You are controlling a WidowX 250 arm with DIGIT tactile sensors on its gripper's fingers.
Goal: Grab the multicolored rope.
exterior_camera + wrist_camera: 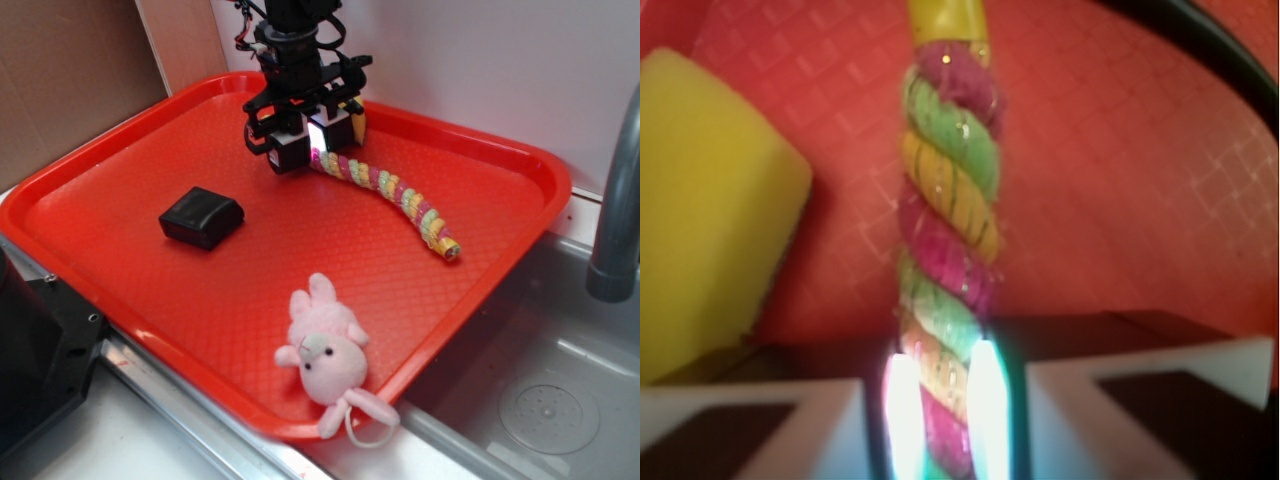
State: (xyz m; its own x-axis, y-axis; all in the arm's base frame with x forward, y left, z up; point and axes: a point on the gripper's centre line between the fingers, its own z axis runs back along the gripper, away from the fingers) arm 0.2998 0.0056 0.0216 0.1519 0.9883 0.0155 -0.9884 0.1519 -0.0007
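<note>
The multicolored rope [400,197] lies on the red tray [130,180], a twisted cord of pink, yellow, pale green and white curving from the back centre toward the right. My gripper [311,148] stands over its back end, low on the tray. In the wrist view the rope [948,190] runs straight up the middle and its near end sits squeezed between my two glowing pads [903,415]. The gripper [945,420] is shut on the rope.
A yellow sponge [710,210] lies just behind the rope, partly hidden behind the gripper [358,124]. A black block [201,216] sits on the tray's left. A pink plush bunny [327,353] rests at the front rim. A metal sink [540,400] and grey faucet [615,200] are right.
</note>
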